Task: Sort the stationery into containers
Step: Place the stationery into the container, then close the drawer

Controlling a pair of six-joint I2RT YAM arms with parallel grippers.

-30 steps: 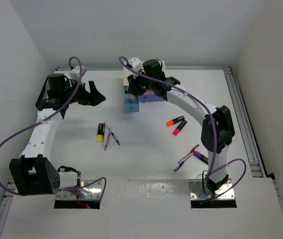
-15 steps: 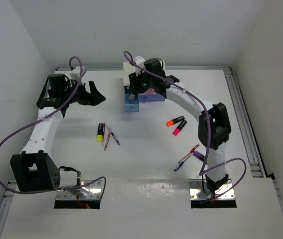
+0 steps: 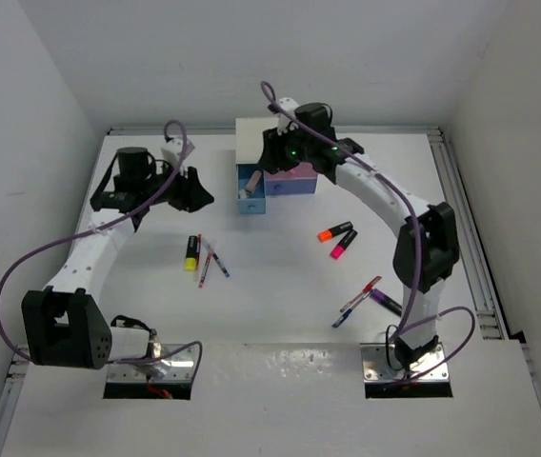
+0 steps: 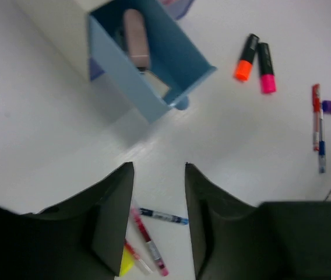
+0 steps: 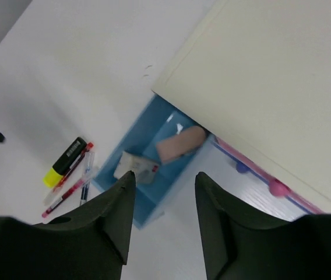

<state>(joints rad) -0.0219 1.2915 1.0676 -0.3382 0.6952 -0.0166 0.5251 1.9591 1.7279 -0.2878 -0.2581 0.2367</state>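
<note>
The white cabinet [image 3: 254, 140] stands at the back with its light-blue drawer [image 3: 251, 196] pulled out. Two erasers [image 5: 180, 144] lie in that drawer. My right gripper [image 5: 165, 175] hovers open and empty above the drawer, near the cabinet front [image 3: 274, 164]. My left gripper [image 4: 159, 168] is open and empty, left of the drawer [image 3: 198, 190]. Below it lie a yellow highlighter [image 3: 191, 251], a red pen [image 3: 204, 268] and a blue pen [image 3: 220, 265]. The orange highlighter [image 3: 335, 231] and pink highlighter [image 3: 343, 245] lie right of centre.
The pink drawer [image 3: 296, 171] and the periwinkle drawer [image 3: 290, 187] sit pushed in, to the right of the open one. A red pen [image 3: 367, 289], a blue pen [image 3: 344, 315] and a purple highlighter [image 3: 383, 302] lie near the right arm's base.
The left arm has swung right toward the drawer and its jaws have narrowed. The right gripper has drawn up and back from over the light-blue drawer, its jaws wider.
</note>
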